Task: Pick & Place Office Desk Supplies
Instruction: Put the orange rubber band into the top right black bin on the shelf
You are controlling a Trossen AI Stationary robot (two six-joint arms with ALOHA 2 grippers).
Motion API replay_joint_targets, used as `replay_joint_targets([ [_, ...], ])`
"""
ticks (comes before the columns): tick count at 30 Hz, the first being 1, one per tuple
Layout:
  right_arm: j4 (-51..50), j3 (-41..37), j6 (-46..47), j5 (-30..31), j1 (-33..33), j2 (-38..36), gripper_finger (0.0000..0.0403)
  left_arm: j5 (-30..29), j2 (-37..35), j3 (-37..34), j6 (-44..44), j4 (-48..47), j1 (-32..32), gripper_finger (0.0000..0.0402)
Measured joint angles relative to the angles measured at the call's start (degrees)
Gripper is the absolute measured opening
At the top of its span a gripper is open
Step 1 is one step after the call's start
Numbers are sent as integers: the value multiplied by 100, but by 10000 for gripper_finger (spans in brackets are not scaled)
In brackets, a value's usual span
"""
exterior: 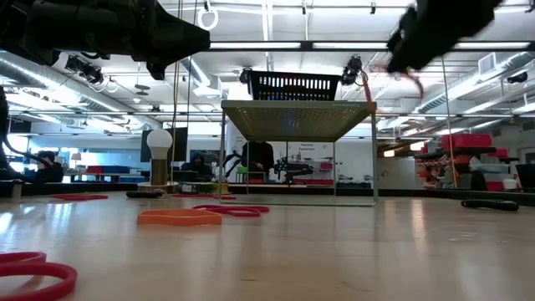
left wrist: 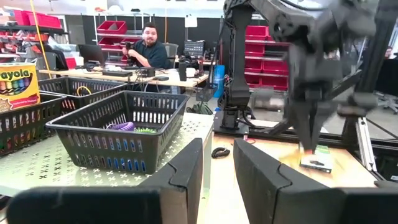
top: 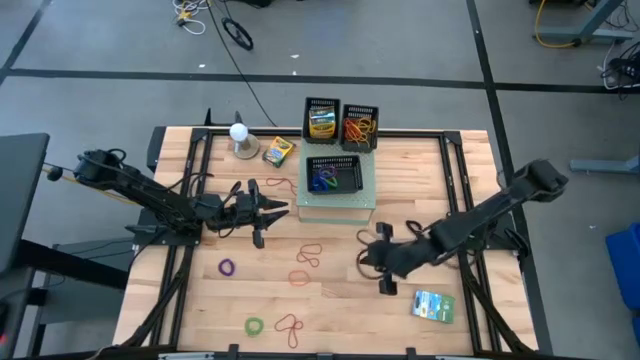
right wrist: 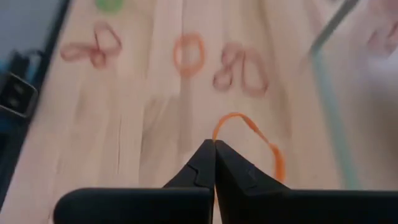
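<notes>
Orange rubber band (right wrist: pixel 249 134), part hidden behind fingers (right wrist: pixel 233 171)

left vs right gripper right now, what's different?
The left gripper has a gap between its fingers and holds nothing; the right gripper is pinched shut on an orange rubber band.

The left gripper hovers beside the raised platform carrying the black basket; the right gripper is over open table, lifted, near the green packet.

Both have dark two-finger jaws.

R end effector (right wrist: pixel 214 163) pinched on orange rubber band (right wrist: pixel 258 138) above wood table (right wrist: pixel 143 130).
</notes>
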Motion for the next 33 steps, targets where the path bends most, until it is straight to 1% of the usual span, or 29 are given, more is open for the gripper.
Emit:
replay_joint_targets([
  [4,350,2,-948,169,-269,-691,2,2,0,0,0,-11,-2,97],
  [8,502,2,-1798,177,-847,-1309,2,1,0,0,0,-2,0,97],
  [11,616,2,-2240,254,-1598,-1659,1,0,0,0,0,-2,1,97],
  [14,867,4,-2488,262,-2568,-1793,1,0,0,0,0,-2,1,97],
  [16,1006,47,-2515,111,-3255,-1793,3,0,0,0,0,-2,1,97],
  [20,1005,241,-2680,-506,-4563,-1584,2,0,0,0,0,-4,-1,97],
  [24,1036,430,-2766,-1057,-5487,-1099,2,0,0,0,0,-2,-1,97],
  [26,1143,452,-2753,-1373,-5773,-809,2,0,0,0,0,-2,-1,97],
  [28,1236,452,-2751,-1529,-5942,-529,2,0,0,0,0,0,1,97],
  [31,1338,452,-2751,-1566,-6045,-261,9,0,0,0,0,0,1,97],
  [33,1357,452,-2753,-1515,-6036,-164,26,1,0,0,0,-2,-2,97],
])
